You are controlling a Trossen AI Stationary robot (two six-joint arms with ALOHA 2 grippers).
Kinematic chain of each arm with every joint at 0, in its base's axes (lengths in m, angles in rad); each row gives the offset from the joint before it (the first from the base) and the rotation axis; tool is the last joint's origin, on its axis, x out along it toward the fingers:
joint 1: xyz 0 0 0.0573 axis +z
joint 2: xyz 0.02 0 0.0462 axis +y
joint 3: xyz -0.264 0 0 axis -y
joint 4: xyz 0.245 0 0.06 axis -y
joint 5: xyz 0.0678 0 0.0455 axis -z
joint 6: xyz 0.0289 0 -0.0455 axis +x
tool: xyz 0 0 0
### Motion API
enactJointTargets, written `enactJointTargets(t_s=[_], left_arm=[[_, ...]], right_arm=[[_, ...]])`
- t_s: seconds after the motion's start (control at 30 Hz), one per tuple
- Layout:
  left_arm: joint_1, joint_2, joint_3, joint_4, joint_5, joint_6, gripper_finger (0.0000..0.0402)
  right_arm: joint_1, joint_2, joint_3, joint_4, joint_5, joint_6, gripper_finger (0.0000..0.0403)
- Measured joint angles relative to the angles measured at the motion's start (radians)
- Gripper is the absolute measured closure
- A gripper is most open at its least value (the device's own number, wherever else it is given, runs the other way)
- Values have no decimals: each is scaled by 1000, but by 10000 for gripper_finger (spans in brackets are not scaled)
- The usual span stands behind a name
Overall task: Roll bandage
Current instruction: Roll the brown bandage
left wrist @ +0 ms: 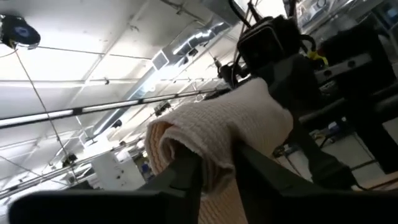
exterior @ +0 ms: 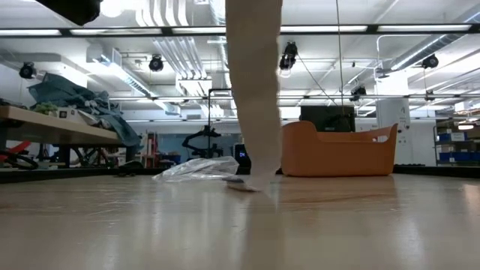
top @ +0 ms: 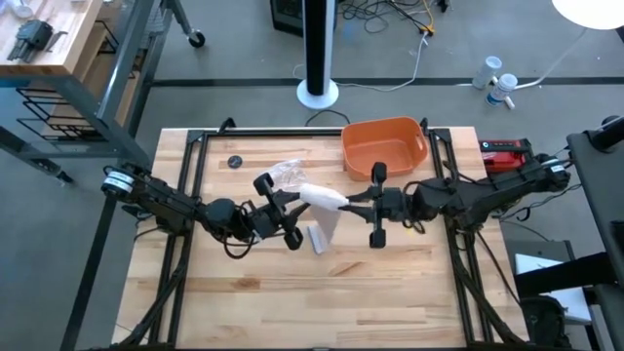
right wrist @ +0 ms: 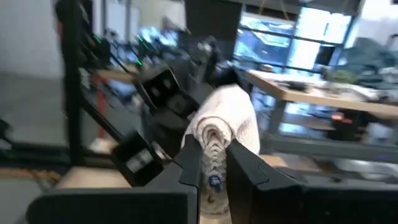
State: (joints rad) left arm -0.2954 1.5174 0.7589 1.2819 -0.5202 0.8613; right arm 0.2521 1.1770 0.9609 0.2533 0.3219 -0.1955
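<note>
Hanging bandage (top: 324,200) between both pincers.

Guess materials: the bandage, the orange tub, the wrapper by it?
Bandage: soft off-white woven gauze, matte; ribbed weave shows in the left wrist view, held between left gripper and right gripper.
Orange tub: looks like moulded plastic, smooth, rounded rim.
Wrapper: thin clear film, crinkled and glinting.
</note>
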Motion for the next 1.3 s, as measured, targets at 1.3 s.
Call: enactJointTargets(t_s=[1.3], left_arm=[[127, -299, 101, -899, 89, -941, 267]], right_arm=[[249, 117, -7, -14, 693, -1154, 372]])
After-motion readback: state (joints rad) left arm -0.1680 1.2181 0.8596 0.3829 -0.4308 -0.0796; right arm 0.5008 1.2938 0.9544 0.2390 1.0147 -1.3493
